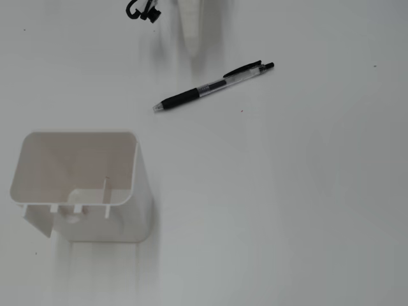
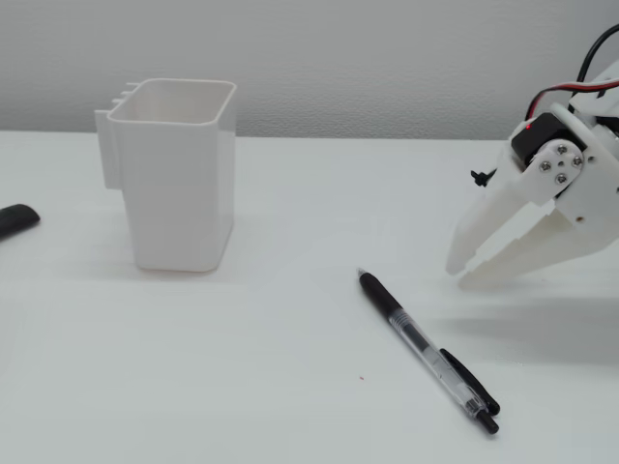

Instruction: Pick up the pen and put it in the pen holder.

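A black and clear click pen [image 1: 213,87] lies flat on the white table; in the other fixed view [image 2: 426,350] it lies at the front right with its tip toward the holder. The white plastic pen holder [image 1: 76,185] stands upright and looks empty; it also shows at the left [image 2: 179,174]. My white gripper [image 2: 458,275] hovers just above the table to the right of the pen, fingers together and holding nothing. In the view from above, only its tip [image 1: 193,48] enters from the top edge, apart from the pen.
A small black object [image 2: 14,220] lies at the left edge of the table. A black cable clip [image 1: 141,9] shows at the top edge. The white table [image 1: 287,210] has a grey wall behind it.
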{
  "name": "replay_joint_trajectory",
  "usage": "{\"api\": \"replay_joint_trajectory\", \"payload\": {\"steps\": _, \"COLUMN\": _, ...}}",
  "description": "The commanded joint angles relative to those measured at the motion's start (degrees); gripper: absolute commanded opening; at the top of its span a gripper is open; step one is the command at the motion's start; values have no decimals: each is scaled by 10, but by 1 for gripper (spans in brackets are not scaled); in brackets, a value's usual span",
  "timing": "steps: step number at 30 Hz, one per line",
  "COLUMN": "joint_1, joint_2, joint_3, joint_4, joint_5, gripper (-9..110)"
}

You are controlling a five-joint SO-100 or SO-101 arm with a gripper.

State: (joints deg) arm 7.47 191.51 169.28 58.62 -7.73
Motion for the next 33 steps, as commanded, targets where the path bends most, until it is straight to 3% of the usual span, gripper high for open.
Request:
{"api": "replay_joint_trajectory", "payload": {"steps": 1, "joint_1": -16, "joint_2": -39, "joint_3": -78, "joint_4": -1, "joint_5": -27, "gripper": 0}}
{"api": "replay_joint_trajectory", "payload": {"steps": 12, "joint_1": -148, "joint_2": -623, "joint_3": -483, "joint_4": 121, "joint_5": -45, "gripper": 20}}
{"api": "replay_joint_trajectory", "payload": {"steps": 19, "joint_1": -150, "joint_2": -920, "joint_3": -595, "joint_4": 98, "joint_5": -51, "gripper": 22}}
{"api": "replay_joint_trajectory", "payload": {"steps": 26, "joint_1": -104, "joint_2": -1004, "joint_3": -594, "joint_4": 16, "joint_5": -52, "gripper": 22}}
{"api": "replay_joint_trajectory", "payload": {"steps": 33, "joint_1": -94, "joint_2": -1009, "joint_3": -595, "joint_4": 12, "joint_5": -77, "gripper": 21}}
